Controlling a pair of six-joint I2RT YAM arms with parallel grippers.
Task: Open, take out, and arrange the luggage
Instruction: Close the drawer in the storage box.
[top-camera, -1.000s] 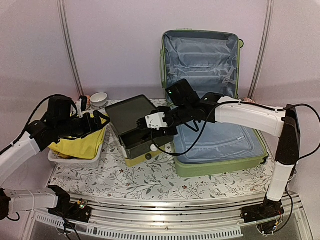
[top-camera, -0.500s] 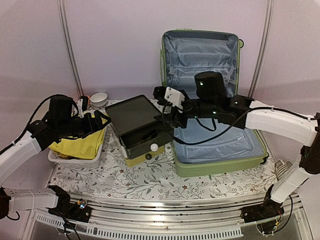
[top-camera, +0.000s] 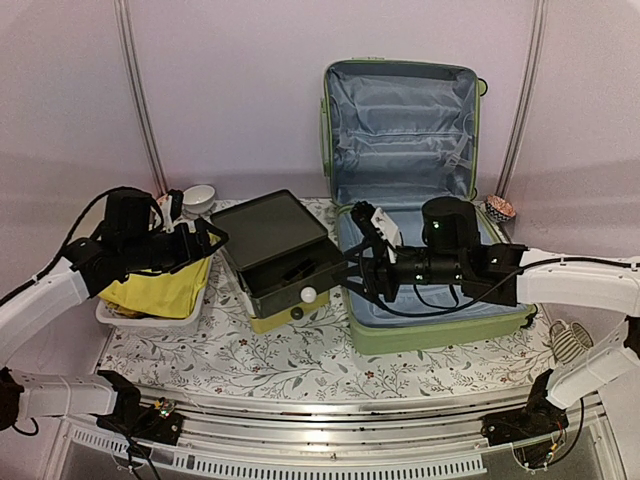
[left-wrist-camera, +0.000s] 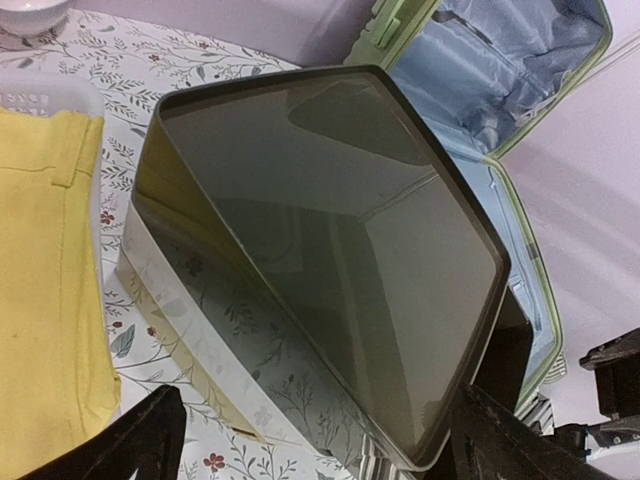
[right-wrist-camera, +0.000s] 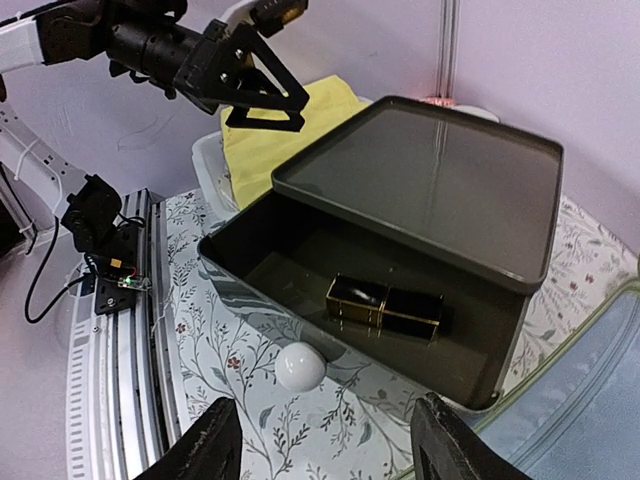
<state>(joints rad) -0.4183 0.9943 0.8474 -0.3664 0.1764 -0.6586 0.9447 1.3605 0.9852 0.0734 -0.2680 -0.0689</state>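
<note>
A: Top cam first. Where's the task item?
B: Light-green ribbed hard-shell luggage (top-camera: 440, 338) lies open at the right of the floral-cloth surface (top-camera: 260, 365). Lid is upright vs the lilac wall (top-camera: 230, 90), pale blue lining showing, nothing loose seen inside. Right tool (top-camera: 360, 250) hangs over its left rim, facing the dark-lidded box w/ yellow base (top-camera: 275, 230). Left tool (top-camera: 205, 240) hovers above the yellow cloth (top-camera: 165, 285) in the white mesh basket (top-camera: 150, 318).
A: Left wrist cam?
B: Left tool fingers (left-wrist-camera: 140, 440) spread wide, nothing btwn them, so released. Box lid fills the view, luggage beyond.
A: Right wrist cam?
B: Right tool jaws apart, empty. The box's dark drawer (right-wrist-camera: 245, 295) is pulled out, w/ a gold-and-black tube (right-wrist-camera: 385, 305) lying in it and a round white knob (right-wrist-camera: 300, 365) at the front.
A: The step?
B: Prob. arranging: tube stowed, drawer not yet shut. I'd narrow the jaws so the knob can't slip btwn them and push square along the drawer's run. The left tool should brace the box's back, else the box prob. skids on the cloth.
A: Surface & room?
B: Metal rail (top-camera: 330, 425) at the near edge, white bowl (top-camera: 198, 197) back left, small patterned bowl (top-camera: 498, 208) right of the luggage. Plain lilac walls.
</note>
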